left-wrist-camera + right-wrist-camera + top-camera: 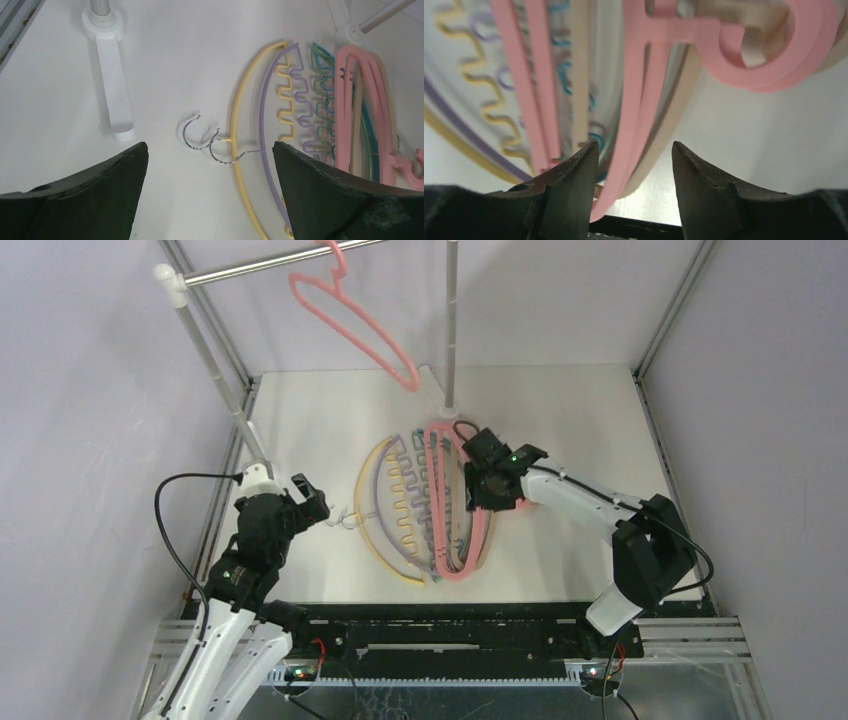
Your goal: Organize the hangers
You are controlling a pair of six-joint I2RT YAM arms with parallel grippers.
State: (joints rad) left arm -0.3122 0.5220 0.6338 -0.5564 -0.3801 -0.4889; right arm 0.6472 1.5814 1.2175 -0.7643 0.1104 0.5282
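Observation:
One pink hanger (350, 325) hangs from the silver rail (260, 265) at the back. The other hangers lie piled mid-table: yellow (375, 540), lavender (378, 490), teal (418, 445), pink (440, 510) and tan. My right gripper (478, 480) sits over the pile's right side. In the right wrist view its jaws (634, 145) stand apart around the pink bar (644, 75) and the tan bar (674, 100), with a gap on the right. My left gripper (210, 145) is wide open and empty, just short of the yellow (239, 100) and lavender (265, 90) hangers' metal hooks (200, 137).
The rack's upright posts stand at the back centre (451, 320) and at the left (215, 360). Its white foot (115, 75) lies on the table just left of my left gripper. Grey walls close the table on both sides.

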